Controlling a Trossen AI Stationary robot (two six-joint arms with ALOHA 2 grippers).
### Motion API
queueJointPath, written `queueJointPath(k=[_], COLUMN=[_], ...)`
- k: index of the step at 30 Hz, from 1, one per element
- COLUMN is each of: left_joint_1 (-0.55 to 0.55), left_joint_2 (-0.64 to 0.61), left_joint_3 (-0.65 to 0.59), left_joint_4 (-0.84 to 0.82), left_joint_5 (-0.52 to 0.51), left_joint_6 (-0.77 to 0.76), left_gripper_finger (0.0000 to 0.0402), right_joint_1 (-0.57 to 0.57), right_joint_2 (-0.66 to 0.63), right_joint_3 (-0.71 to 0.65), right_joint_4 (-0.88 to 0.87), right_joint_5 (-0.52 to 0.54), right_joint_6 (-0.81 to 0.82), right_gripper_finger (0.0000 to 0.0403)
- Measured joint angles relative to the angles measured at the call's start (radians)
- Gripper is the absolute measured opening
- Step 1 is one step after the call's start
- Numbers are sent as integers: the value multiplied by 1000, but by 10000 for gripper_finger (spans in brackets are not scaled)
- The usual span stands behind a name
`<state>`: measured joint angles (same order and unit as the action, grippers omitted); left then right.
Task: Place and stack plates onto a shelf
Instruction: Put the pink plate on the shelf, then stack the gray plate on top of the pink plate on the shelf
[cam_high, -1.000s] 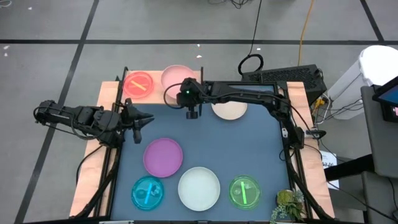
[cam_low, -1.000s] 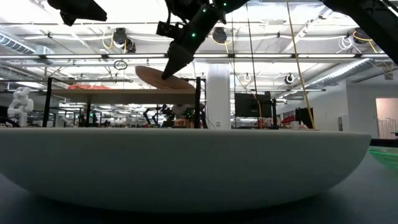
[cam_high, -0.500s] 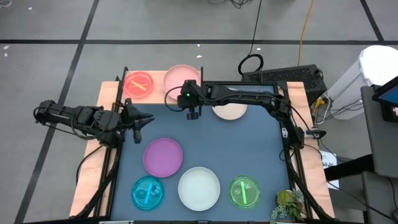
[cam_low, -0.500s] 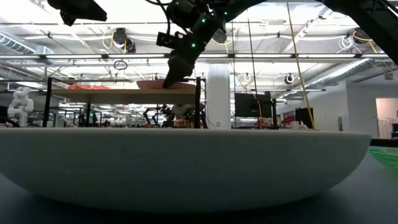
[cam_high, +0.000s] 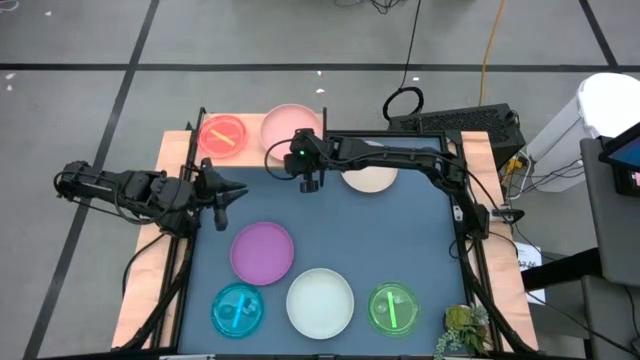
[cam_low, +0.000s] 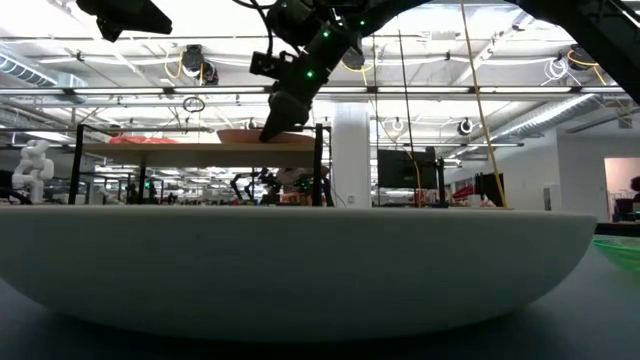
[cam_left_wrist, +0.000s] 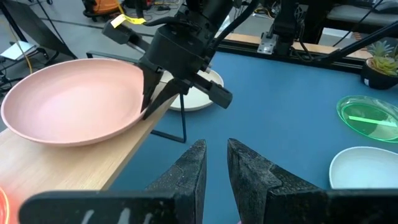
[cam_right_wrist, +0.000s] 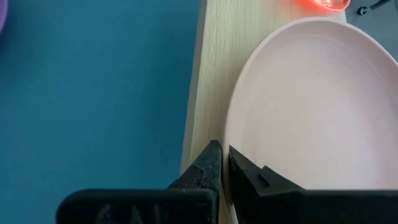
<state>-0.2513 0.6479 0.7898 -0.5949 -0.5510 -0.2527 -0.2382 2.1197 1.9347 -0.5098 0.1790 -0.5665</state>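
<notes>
The pink plate (cam_high: 285, 122) (cam_left_wrist: 68, 102) lies flat on the right half of the light-wood shelf (cam_high: 250, 152) (cam_left_wrist: 93, 168). My right gripper (cam_right_wrist: 224, 155) (cam_high: 303, 150) is at its near right rim, shut on it. A small translucent red-pink plate (cam_high: 222, 135) sits on the shelf's left half. On the blue table rest the cream plate (cam_high: 372, 180), purple plate (cam_high: 262, 252), cyan plate (cam_high: 238, 308), pale white plate (cam_high: 320, 302) and green plate (cam_high: 393, 307). My left gripper (cam_left_wrist: 214, 155) (cam_high: 232, 200) hovers open at the table's left side, holding nothing. My right gripper pinches the pink plate's rim (cam_right_wrist: 231, 134) (cam_left_wrist: 140, 109), one finger inside the bowl and one outside over the shelf's edge. The fingers come from above, slanting down from the table's right. The plate sits level with its underside on the shelf.
The shelf stands on thin black legs (cam_left_wrist: 184, 127) at the table's far left. The cream plate lies just right of it, under my right arm. A small plant (cam_high: 462, 330) is at the near right corner. Wooden strips (cam_high: 140, 290) border the table.
My right gripper has lowered toward the shelf while holding the pink plate. The plate was tilted with its far side raised a second ago; it has come down level onto the shelf board. In the last half second it has barely moved.
</notes>
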Motion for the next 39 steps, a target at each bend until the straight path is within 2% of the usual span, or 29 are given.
queueJointPath(k=[20, 31, 39], left_joint_1=[0, 0, 0], left_joint_2=[0, 0, 0], left_joint_3=[0, 0, 0], left_joint_4=[-7, -7, -7], left_joint_5=[0, 0, 0], left_joint_6=[-13, -14, -14], left_gripper_finger=[72, 72, 72], right_joint_1=[7, 7, 17], right_joint_2=[1, 1, 1], right_joint_3=[0, 0, 0], right_joint_4=[20, 22, 44], right_joint_5=[0, 3, 8], right_joint_6=[-25, -10, -10], right_gripper_finger=[6, 72, 95])
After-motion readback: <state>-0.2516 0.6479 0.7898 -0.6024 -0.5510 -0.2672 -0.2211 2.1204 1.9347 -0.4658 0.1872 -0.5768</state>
